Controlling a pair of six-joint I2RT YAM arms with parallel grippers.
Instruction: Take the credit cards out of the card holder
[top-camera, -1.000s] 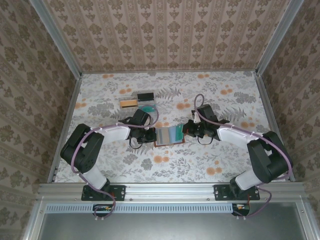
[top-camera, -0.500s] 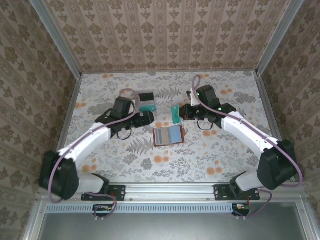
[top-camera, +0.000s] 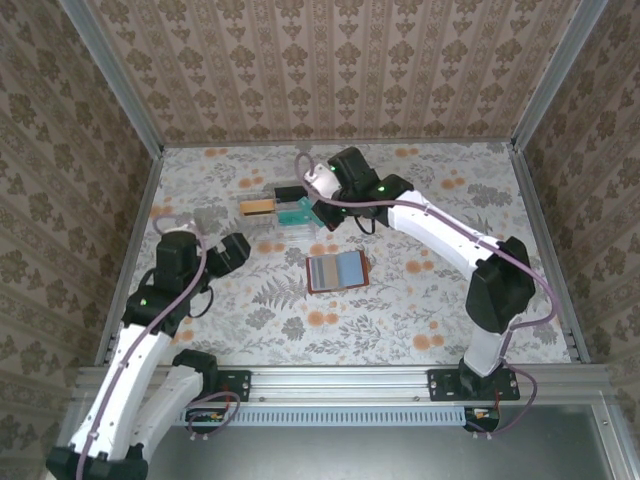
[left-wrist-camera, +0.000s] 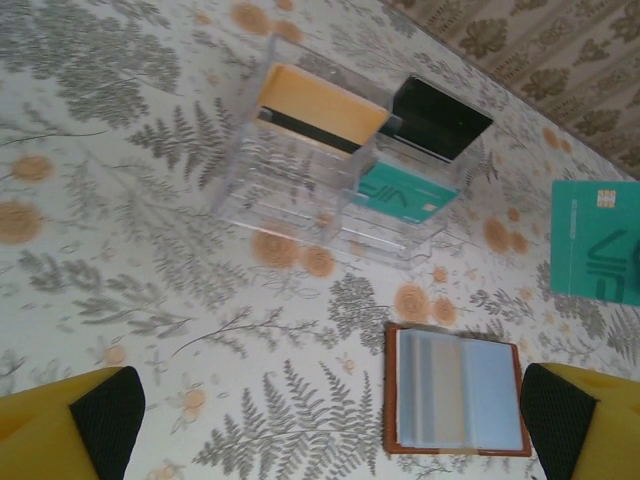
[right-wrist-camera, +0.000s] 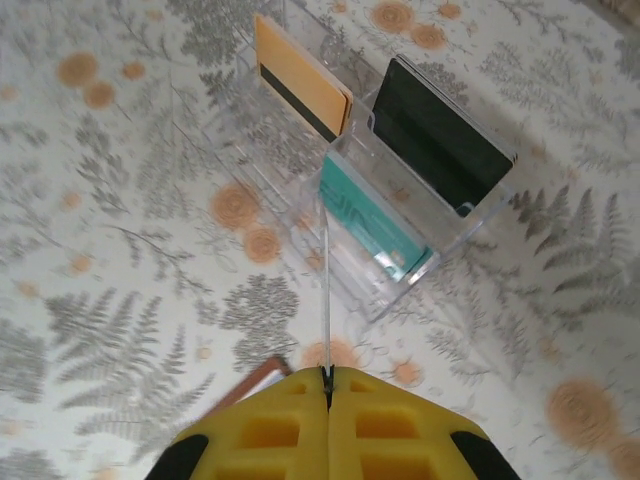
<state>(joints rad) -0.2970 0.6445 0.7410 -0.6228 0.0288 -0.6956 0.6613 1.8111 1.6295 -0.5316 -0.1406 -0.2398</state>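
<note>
The card holder (top-camera: 337, 271) lies open on the table, reddish-brown with a blue-grey striped inside (left-wrist-camera: 458, 390); one corner of it (right-wrist-camera: 255, 380) peeks out beside my right fingers. My right gripper (top-camera: 318, 208) hovers at the right end of the clear tray, shut on a teal credit card (left-wrist-camera: 597, 240). From the right wrist view that card (right-wrist-camera: 327, 290) appears edge-on, sticking out of the closed jaws (right-wrist-camera: 328, 375). My left gripper (top-camera: 235, 250) is open and holds nothing, left of the card holder, its fingers (left-wrist-camera: 105, 420) spread wide.
A clear plastic compartment tray (top-camera: 262, 222) stands at the back left of the table. In it stand a gold-tan card (left-wrist-camera: 320, 105), a black card (left-wrist-camera: 440, 118) and a teal card (left-wrist-camera: 400, 195). Walls enclose the flowered table.
Both grippers have left the card holder. The right one lifted a teal card and carried it back-left to the tray. The left one opened and drew back to the left.
</note>
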